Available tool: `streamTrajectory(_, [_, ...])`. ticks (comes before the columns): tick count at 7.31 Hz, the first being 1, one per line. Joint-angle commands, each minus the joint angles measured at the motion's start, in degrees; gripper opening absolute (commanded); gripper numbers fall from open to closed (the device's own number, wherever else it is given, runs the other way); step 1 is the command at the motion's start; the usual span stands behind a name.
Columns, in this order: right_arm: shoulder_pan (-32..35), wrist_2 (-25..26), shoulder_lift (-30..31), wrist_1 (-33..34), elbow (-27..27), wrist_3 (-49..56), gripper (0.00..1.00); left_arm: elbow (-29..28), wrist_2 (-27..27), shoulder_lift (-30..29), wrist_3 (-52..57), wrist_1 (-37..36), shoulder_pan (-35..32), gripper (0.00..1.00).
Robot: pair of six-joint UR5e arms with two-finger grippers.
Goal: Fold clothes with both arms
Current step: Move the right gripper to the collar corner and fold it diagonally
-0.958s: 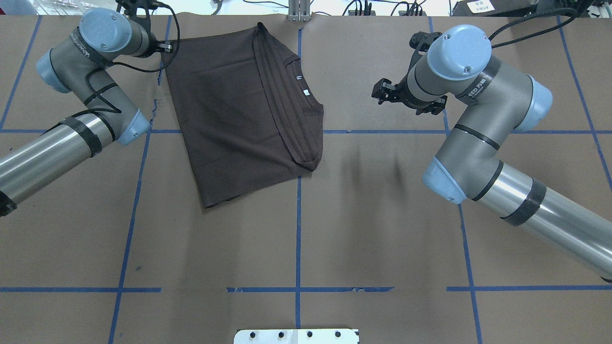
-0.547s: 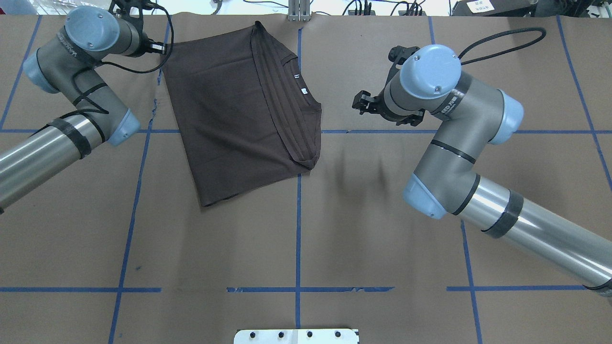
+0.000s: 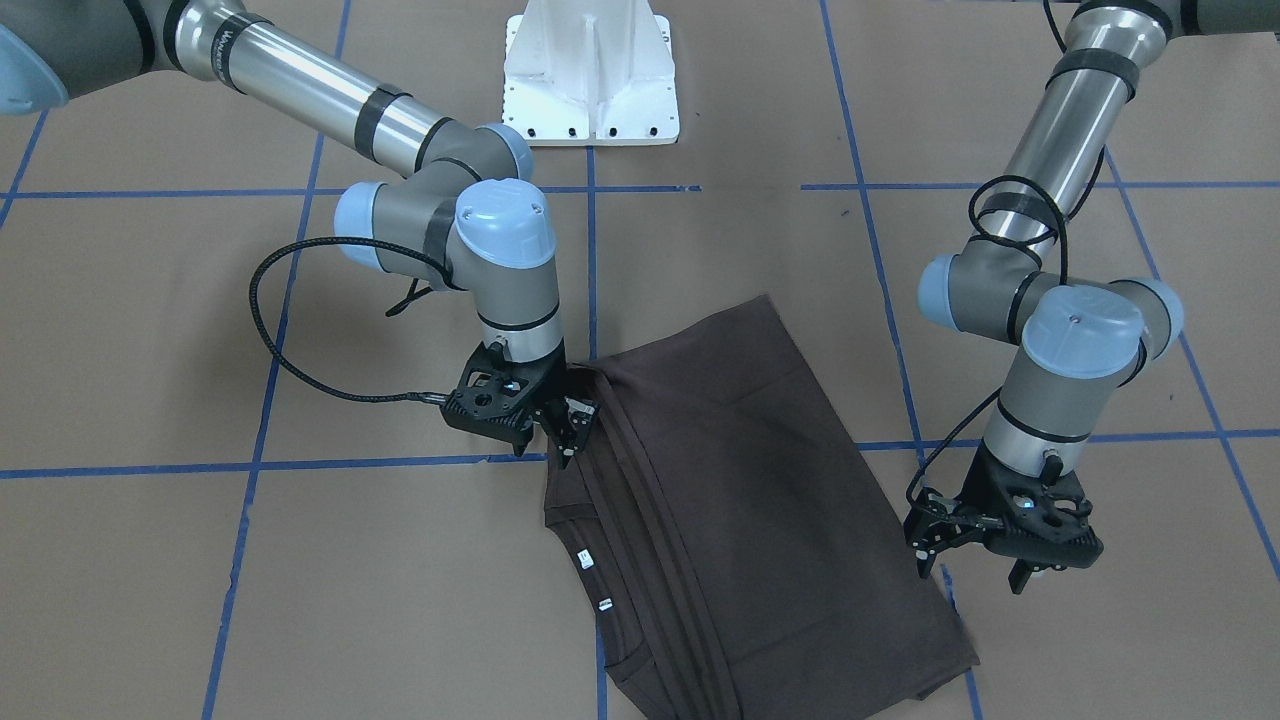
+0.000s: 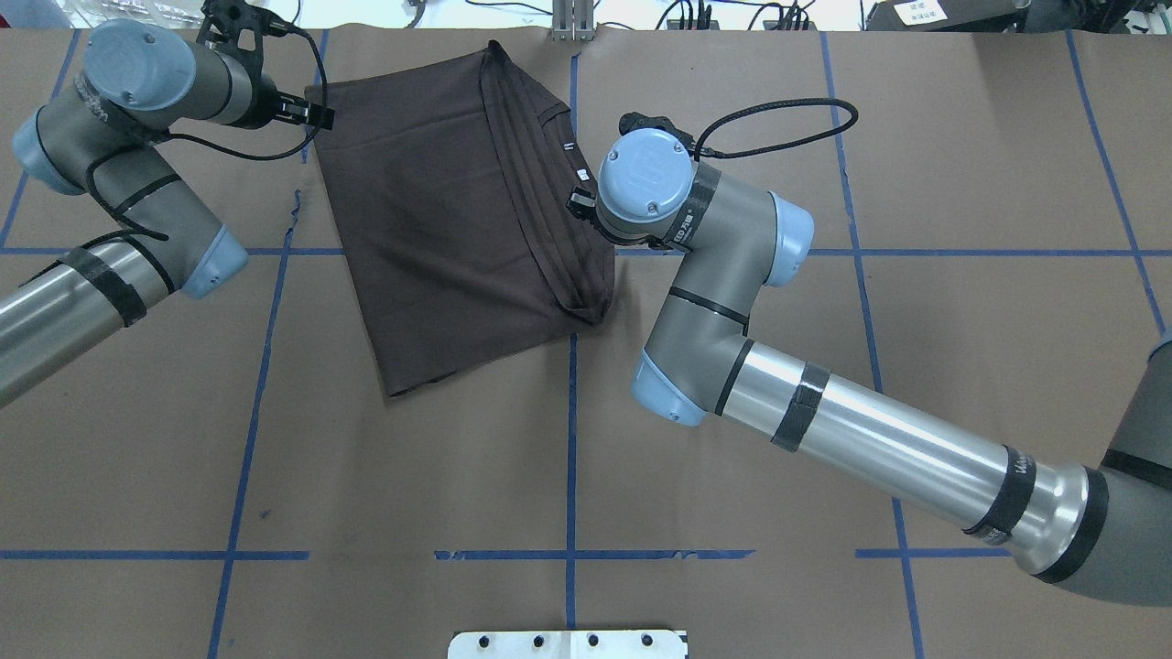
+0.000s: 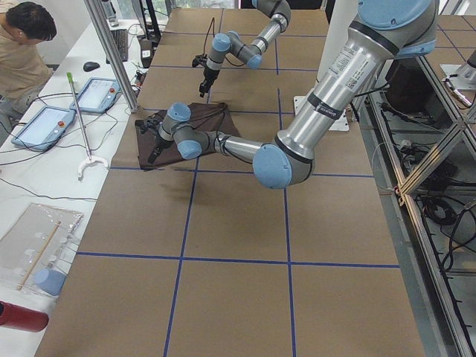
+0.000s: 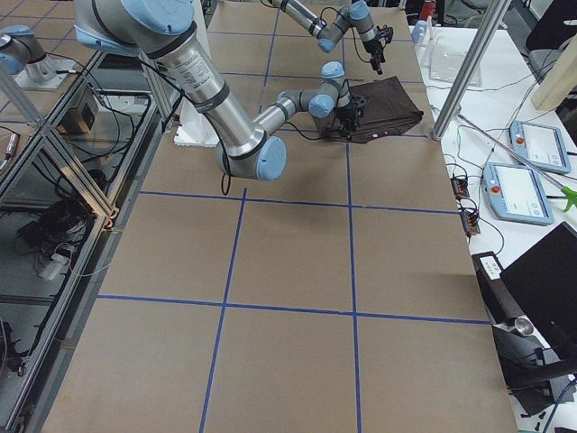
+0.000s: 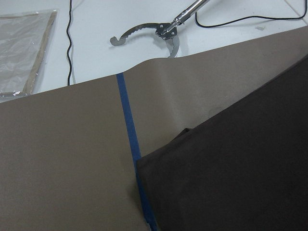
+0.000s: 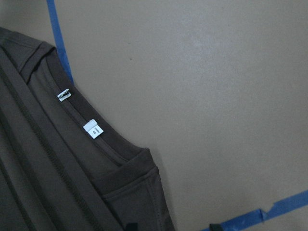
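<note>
Left arm [image 4: 137, 210] first: my left jaws hang spread apart, gripping nothing, just off the far left corner of the T-shirt [image 4: 439, 229]. The left wrist view shows that corner lying flat on the bench [image 4: 412, 476], right over a blue tape line [image 7: 127, 120]. No fabric between the jaws as far as I can tell.

Middle: the T-shirt lies flat at the far centre of the bench, already folded into a rough slanted rectangle. Stacked folded edges and the collar run along its right side, white neck tags [image 8: 91, 129] showing.

Right arm [image 4: 714, 275]: the wrist sits over the collar-side edge and hides the right jaws from above. The front and right wrist views show them spread too, empty, low over the shoulder corner near the collar. One tip is over cloth and one over bare bench, by the look of it.

Step, my read: pre-grasp for another fold, arms on station at opposite edges, nothing pinched yet.

Next: drop both sets of jaws to the cloth, close on all layers at each edge, then lift and carry evenly. The right side has several stacked layers, so a shallow pinch may miss the lower ones.
</note>
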State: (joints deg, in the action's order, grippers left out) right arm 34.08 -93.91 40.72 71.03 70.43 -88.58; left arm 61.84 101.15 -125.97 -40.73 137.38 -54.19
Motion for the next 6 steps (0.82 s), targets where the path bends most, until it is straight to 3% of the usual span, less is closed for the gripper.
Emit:
streamTrajectory(1, [-1.2, 0.74, -1.95, -0.1, -2.83, -0.28, 0.55, 0.04, 0.01, 0.03, -0.06, 0.08, 0.14, 1.0])
streamTrajectory(6, [-2.61, 1.88, -1.87, 0.08, -2.85, -0.19, 0.5, 0.04, 0.01, 0.38, -0.06, 0.17, 0.23, 1.0])
